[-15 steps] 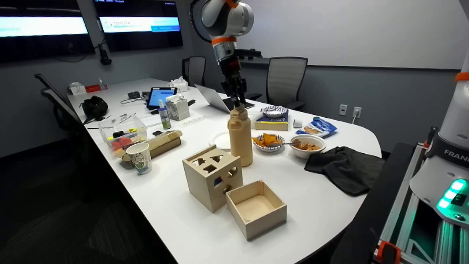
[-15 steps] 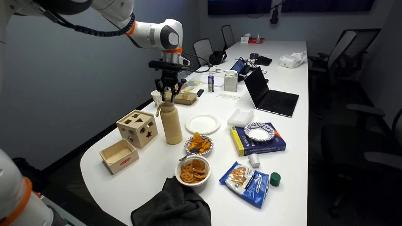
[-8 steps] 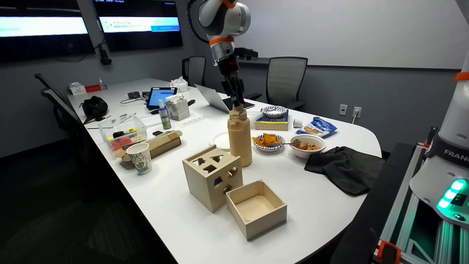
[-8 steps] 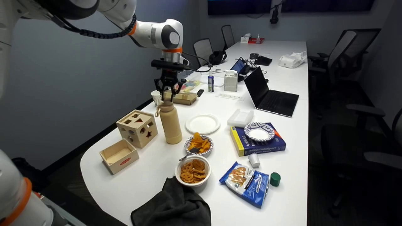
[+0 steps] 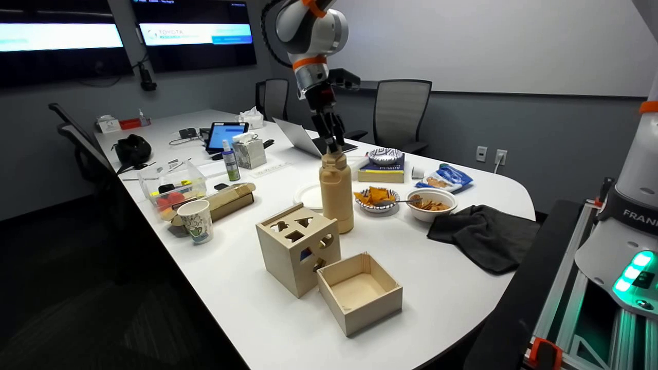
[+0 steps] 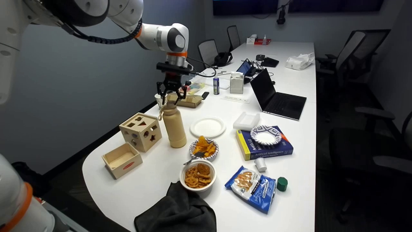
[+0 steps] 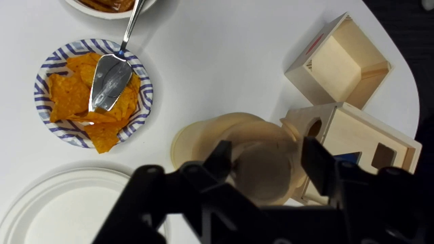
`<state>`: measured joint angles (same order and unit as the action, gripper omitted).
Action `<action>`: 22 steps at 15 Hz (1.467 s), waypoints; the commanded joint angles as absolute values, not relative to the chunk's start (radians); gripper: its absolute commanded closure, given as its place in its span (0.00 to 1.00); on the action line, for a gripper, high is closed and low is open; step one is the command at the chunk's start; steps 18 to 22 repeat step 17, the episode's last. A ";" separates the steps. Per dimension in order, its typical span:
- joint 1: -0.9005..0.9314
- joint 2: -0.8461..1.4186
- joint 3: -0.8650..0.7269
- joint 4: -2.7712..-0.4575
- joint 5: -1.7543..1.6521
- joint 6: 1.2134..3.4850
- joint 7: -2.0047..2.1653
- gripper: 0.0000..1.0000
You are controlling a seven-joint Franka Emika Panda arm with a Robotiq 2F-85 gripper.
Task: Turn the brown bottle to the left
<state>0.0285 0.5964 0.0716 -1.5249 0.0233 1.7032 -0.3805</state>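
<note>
The brown bottle, tall and tan, stands upright on the table in both exterior views [image 5: 336,198] [image 6: 174,127]. Its carry loop [image 6: 161,114] hangs at the side towards the wooden cube box. My gripper [image 5: 336,148] points down just above the bottle's top, and its fingertips are spread to either side of the cap in an exterior view [image 6: 169,102]. In the wrist view, the bottle [image 7: 203,139] lies below my open gripper [image 7: 266,152]. The cap [image 7: 262,173] is between the fingers, with a gap to the right finger; the left finger is close to it.
A wooden cube box with holes [image 6: 140,132] stands close beside the bottle, with an open wooden box [image 6: 122,160] near it. A chip bowl [image 6: 213,158] with a spoon, a pretzel bowl [image 6: 182,178], a white plate [image 6: 207,127] and a black cloth [image 6: 180,212] lie around.
My fingers have spread apart at the cap. The arm has shifted slightly. The bottle's top has moved very slightly to the left in both exterior views.
</note>
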 commanded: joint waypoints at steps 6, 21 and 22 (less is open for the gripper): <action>0.014 0.570 0.095 -1.517 0.058 1.605 -0.349 0.00; 0.036 0.353 0.054 -1.681 0.196 1.749 0.045 0.00; 0.036 0.353 0.054 -1.681 0.196 1.749 0.045 0.00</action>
